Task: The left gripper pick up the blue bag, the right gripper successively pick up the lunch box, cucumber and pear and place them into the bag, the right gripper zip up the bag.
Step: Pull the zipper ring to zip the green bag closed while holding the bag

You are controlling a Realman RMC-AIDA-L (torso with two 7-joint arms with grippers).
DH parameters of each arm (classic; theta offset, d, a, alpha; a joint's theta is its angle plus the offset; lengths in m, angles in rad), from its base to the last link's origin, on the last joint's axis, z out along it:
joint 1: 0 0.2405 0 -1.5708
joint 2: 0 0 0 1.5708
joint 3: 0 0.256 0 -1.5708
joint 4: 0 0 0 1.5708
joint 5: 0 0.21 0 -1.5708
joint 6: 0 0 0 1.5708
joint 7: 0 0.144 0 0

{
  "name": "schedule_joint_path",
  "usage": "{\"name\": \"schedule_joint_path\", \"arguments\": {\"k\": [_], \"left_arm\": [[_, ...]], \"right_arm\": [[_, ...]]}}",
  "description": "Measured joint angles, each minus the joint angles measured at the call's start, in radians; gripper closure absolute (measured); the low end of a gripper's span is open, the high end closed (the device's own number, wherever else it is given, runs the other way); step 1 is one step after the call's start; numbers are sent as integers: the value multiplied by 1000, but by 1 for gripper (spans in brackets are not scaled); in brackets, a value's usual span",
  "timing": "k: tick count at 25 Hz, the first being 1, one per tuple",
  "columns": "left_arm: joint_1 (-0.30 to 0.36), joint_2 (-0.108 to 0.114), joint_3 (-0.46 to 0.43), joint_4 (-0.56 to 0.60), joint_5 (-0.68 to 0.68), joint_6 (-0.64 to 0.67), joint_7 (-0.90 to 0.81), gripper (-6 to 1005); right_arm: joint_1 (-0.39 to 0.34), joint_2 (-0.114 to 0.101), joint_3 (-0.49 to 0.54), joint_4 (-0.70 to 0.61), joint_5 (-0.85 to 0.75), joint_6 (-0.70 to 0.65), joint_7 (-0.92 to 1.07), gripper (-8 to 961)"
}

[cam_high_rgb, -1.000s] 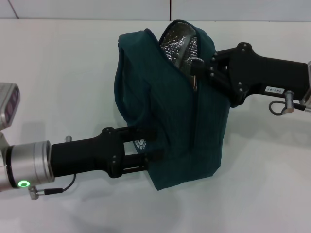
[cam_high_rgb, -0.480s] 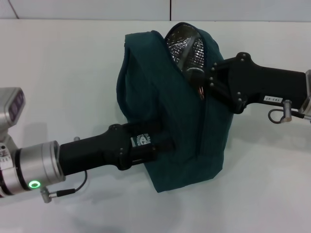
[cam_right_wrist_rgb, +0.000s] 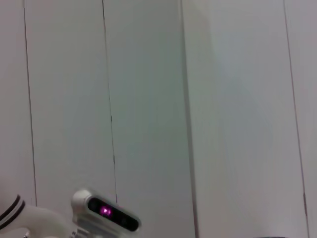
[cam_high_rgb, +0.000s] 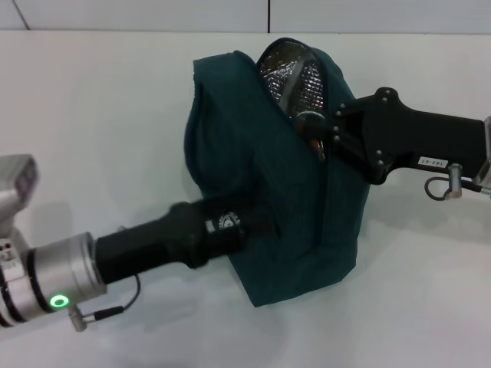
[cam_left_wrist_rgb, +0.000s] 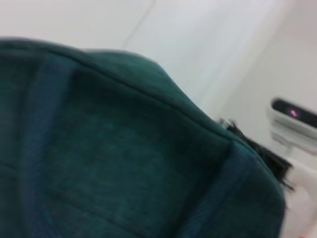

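Note:
The blue bag (cam_high_rgb: 253, 153) stands upright on the white table, and its fabric fills the left wrist view (cam_left_wrist_rgb: 109, 163). Its top is still parted, showing silver lining (cam_high_rgb: 288, 69). My left gripper (cam_high_rgb: 265, 225) is pressed into the bag's lower side from the near left. From the right, my right gripper (cam_high_rgb: 308, 121) reaches the top of the zipper (cam_high_rgb: 326, 192) and is shut on the zipper pull just below the opening. The lunch box, cucumber and pear are out of view.
The white table (cam_high_rgb: 92, 115) spreads around the bag, with a white panelled wall behind it (cam_right_wrist_rgb: 148, 99). A cable loop and plug (cam_high_rgb: 441, 180) hang under the right forearm. A white camera housing with a pink light (cam_right_wrist_rgb: 106, 213) shows in both wrist views.
The left arm has rolled its wrist and pushed further in against the bag. The right gripper slid a little down along the zipper, and the bag leaned slightly to the right.

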Motion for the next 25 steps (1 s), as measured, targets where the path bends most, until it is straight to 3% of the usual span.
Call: {"name": "schedule_joint_path", "arguments": {"k": [6, 10, 13, 22, 25], "left_arm": [[57, 1, 5, 2, -173, 30, 142, 284], [58, 6, 4, 13, -249, 39, 122, 286], [46, 17, 5, 97, -256, 41, -35, 286], [37, 19, 8, 635, -61, 39, -811, 285], [20, 19, 8, 718, -34, 34, -904, 285]], "right_arm": [[-7, 0, 5, 6, 1, -2, -13, 936], [-13, 0, 6, 7, 1, -3, -18, 936], [-22, 0, 8, 8, 6, -3, -27, 935], [-52, -1, 9, 9, 14, -16, -75, 935], [-55, -3, 11, 9, 15, -41, -83, 935]]}}
